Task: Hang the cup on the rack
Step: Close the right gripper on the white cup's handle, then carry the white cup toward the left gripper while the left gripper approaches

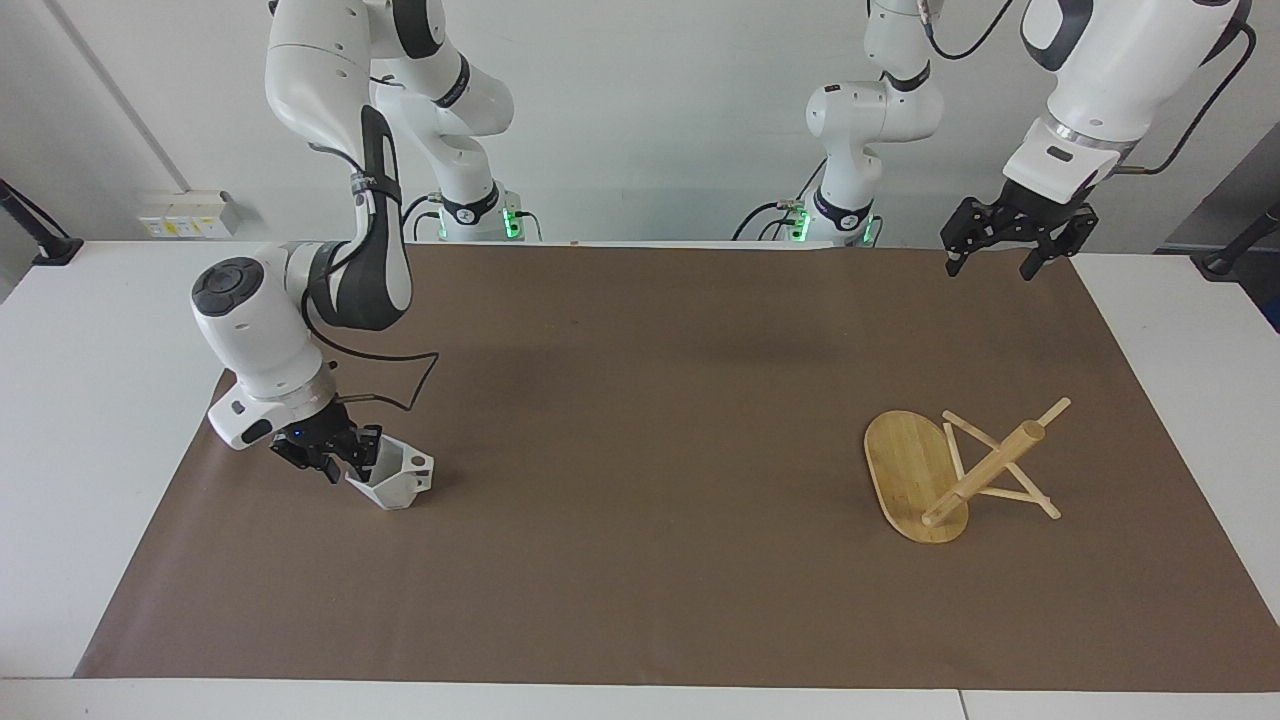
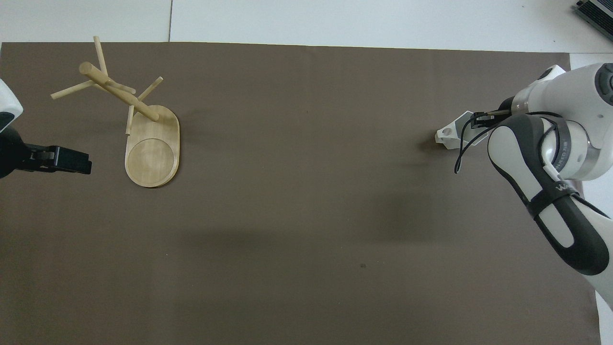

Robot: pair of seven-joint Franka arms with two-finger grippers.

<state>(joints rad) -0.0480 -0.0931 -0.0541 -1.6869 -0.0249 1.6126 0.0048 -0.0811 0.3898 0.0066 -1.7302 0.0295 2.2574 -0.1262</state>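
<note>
Cup first: it sits on the brown mat toward the right arm's end of the table, tipped a little, its blocky handle with the round hole turned away from the gripper. It looks like light, stiff matte plastic — probably not fragile, but its slanted facets could slide between flat pads. The rim wall is the sensible hold, and the right gripper is low at just that spot, one finger seemingly inside the mouth and one outside; whether they are already clamped on the wall I cannot tell.

At the left arm's end of the table stands the rack, its post leaning and thin pegs crossing near the top, well apart from the cup. Between them the mat is bare, so the carry has open room. Raised over the mat's edge by its base, the left gripper waits with fingers apart.
</note>
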